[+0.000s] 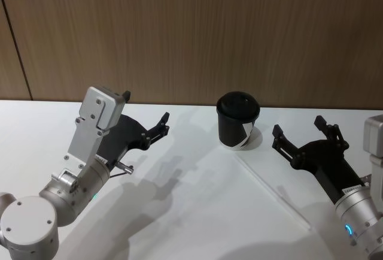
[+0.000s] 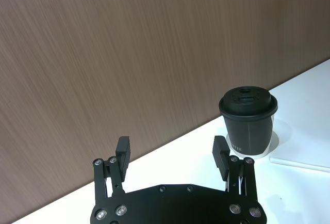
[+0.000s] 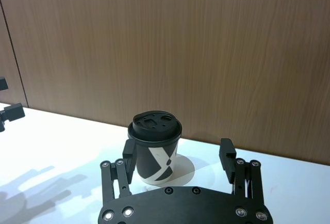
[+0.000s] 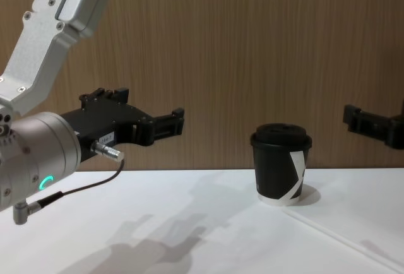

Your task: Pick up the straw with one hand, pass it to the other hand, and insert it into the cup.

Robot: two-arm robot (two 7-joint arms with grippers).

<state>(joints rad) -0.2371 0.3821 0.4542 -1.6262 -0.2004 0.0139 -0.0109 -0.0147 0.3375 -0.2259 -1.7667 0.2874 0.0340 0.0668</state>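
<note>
A wood-panelled wall is backing the white tabletop; the cup is standing upright; the straw is lying flat at its 5 o'clock; the left tool is hovering at its 9 o'clock, the right tool at 3 o'clock, both spread wide, holding nothing.

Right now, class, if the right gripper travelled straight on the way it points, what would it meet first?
Most likely the cup: it stands upright ahead of the open right gripper, roughly in line with the gap between its fingers. Height is hard to judge, so it may only clip its top.
</note>
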